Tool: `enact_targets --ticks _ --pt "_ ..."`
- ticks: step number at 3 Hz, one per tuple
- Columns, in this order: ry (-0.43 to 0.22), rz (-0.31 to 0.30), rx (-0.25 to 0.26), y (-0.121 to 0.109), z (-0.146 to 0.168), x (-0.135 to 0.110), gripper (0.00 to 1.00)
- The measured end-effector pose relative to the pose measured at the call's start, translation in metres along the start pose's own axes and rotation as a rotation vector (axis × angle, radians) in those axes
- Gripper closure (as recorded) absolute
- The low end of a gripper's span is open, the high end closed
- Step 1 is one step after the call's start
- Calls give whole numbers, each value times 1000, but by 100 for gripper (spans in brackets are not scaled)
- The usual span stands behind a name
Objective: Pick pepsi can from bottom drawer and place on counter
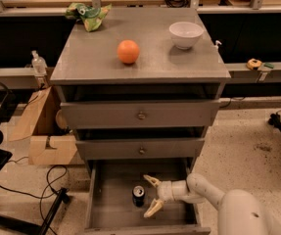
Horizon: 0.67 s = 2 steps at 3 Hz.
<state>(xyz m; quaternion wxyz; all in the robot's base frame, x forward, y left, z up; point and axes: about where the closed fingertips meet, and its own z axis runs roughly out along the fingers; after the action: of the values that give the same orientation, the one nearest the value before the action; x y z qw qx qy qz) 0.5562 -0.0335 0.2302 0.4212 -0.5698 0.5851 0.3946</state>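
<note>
The pepsi can (138, 195) stands upright on the floor of the open bottom drawer (111, 204), its silver top facing up. My gripper (148, 196) is inside the drawer just right of the can, open, with one finger behind and one in front of the can's right side. It does not hold the can. The white arm runs off to the lower right. The grey counter (91, 58) is the cabinet's top, above the two closed upper drawers.
On the counter sit an orange (128, 51), a white bowl (186, 34) and a green crumpled bag (89, 14). A cardboard box (47, 131) stands left of the cabinet. Cables and a black stand lie on the floor at the left.
</note>
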Motion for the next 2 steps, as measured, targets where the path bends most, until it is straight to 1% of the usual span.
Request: enact_targets --ticks 1,2 --pt "-21 31 -28 -6 26 32 0" --pt "-38 27 -8 -28 30 39 0"
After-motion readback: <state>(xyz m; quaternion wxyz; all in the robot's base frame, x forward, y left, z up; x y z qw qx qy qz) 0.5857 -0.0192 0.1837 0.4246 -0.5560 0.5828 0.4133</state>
